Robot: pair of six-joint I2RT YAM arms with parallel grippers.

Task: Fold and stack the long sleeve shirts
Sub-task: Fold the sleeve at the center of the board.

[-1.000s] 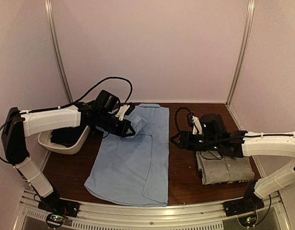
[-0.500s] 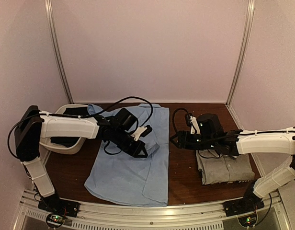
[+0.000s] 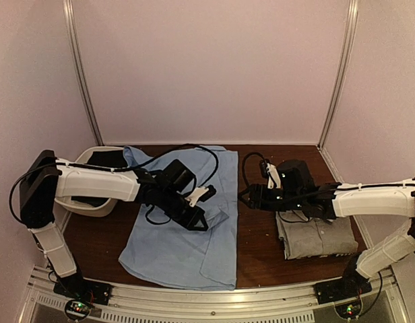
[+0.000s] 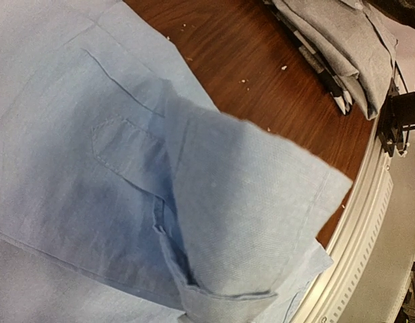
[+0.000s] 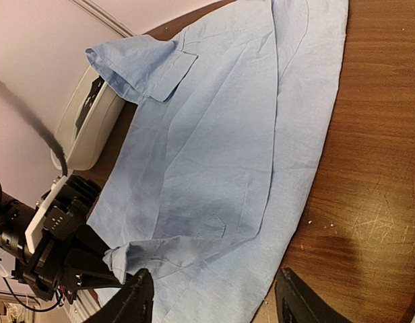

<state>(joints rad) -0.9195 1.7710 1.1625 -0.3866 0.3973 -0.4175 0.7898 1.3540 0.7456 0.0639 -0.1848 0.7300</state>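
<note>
No readable text, labels, brands or numbers in any view.
</note>
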